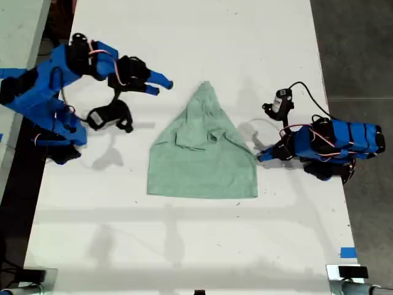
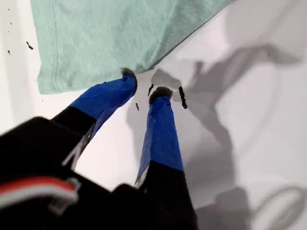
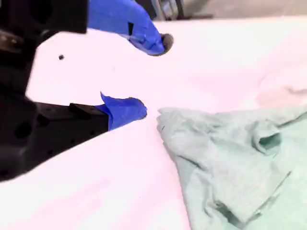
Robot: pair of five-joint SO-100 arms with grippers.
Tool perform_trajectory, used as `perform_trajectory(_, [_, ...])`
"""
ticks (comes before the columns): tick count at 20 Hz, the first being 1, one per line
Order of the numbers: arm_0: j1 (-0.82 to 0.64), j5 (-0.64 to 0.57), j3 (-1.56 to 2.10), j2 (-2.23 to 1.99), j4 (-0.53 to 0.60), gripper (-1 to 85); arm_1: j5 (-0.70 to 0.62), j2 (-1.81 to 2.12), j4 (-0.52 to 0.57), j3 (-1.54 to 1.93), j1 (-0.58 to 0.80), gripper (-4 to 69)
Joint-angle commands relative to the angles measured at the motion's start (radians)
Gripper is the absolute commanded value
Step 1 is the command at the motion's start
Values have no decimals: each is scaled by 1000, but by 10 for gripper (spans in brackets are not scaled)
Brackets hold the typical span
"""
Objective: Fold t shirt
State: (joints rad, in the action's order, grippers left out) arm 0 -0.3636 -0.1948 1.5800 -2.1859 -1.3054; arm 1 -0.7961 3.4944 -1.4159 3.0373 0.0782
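A long white bench fills most of the exterior view, its matte top evenly lit and crossed by soft grey shadows. Along the exterior view's right runs a strip of dark grey floor, and a small piece of blue tape sits at the bench's edge near that view's lower right corner. On the exterior view's left a dark gap separates the bench from a second pale surface in the upper left corner.
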Motion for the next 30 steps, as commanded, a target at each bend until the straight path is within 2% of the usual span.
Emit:
perform_trajectory(1, [103,158,762,-925,256,127,-14,8,29,51,2,90])
perform_trajectory(3, [173,301,1330,-1405,276,112,-14,8,29,51,2,90])
perform_trajectory(4, [216,322,1422,-1390,287,109,-14,11,29,51,5,89])
perform_trajectory(6, [258,305,1709,-1401,580,110,-18,9,29,51,6,84])
perform_trajectory(7, [229,308,1710,-1385,526,93,-15,9,29,51,6,83])
perform_trajectory(9, [135,311,1710,-1399,350,85,-17,9,29,51,6,81])
perform_trajectory(11, [100,314,1710,-1401,291,73,-18,9,29,52,8,76])
perform_trajectory(15, [23,301,1710,-1399,290,102,-20,9,29,52,9,73])
perform_trajectory(19, [-5,281,1710,-1399,290,67,-20,9,29,52,9,72])
perform_trajectory(23, [-3,276,1710,-1399,290,147,-20,9,29,52,9,72])
perform_trajectory(25, [2,276,1710,-1399,290,-2,-20,9,29,52,9,71])
perform_trajectory(29, [0,273,1710,-1399,290,-2,-20,9,29,52,9,71])
perform_trajectory(30, [-28,222,1710,-1399,290,1,-20,9,29,52,9,71])
